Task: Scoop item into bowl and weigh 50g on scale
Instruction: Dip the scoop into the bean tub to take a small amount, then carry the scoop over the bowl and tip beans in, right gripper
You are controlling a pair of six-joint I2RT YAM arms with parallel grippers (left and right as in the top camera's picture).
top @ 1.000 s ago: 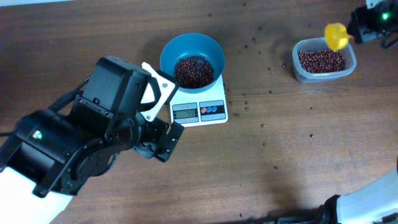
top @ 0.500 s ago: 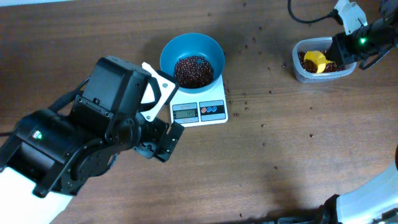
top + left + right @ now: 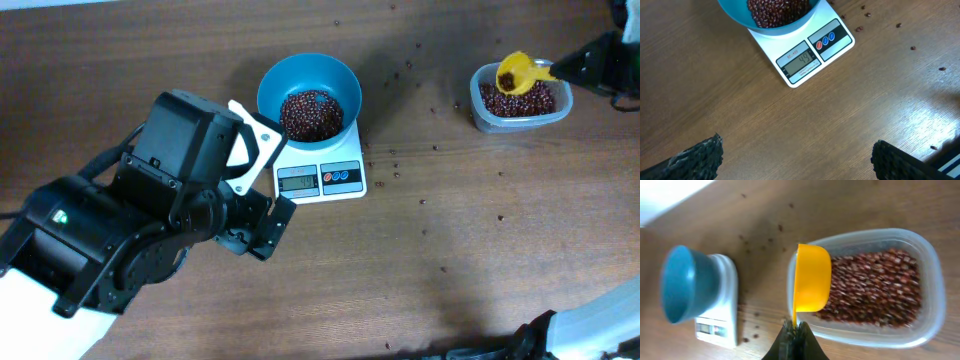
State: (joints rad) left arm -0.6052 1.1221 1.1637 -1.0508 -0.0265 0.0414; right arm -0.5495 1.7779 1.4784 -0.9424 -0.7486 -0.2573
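Note:
The teal-blue bowl (image 3: 309, 96) stands on the white scale (image 3: 320, 178) and holds red-brown beans (image 3: 310, 113). In the left wrist view the scale (image 3: 810, 57) shows 49 on its display, below the bowl (image 3: 740, 15). My right gripper (image 3: 795, 327) is shut on the handle of a yellow scoop (image 3: 812, 283), held over the left end of a clear tub (image 3: 926, 282) of beans (image 3: 875, 287). In the overhead view the scoop (image 3: 520, 72) carries a few beans above the tub (image 3: 482, 101). My left gripper (image 3: 797, 160) is open and empty, above bare wood in front of the scale.
Loose beans (image 3: 400, 160) lie scattered on the wooden table between the scale and the tub and to the right of the scale. The left arm's bulky black body (image 3: 140, 240) covers the table's left front. A white part of the right arm shows at the bottom right corner.
The right gripper dipped the yellow scoop into the tub and has now lifted it, with a few beans in it, at the tub's left end. The left arm has not moved.

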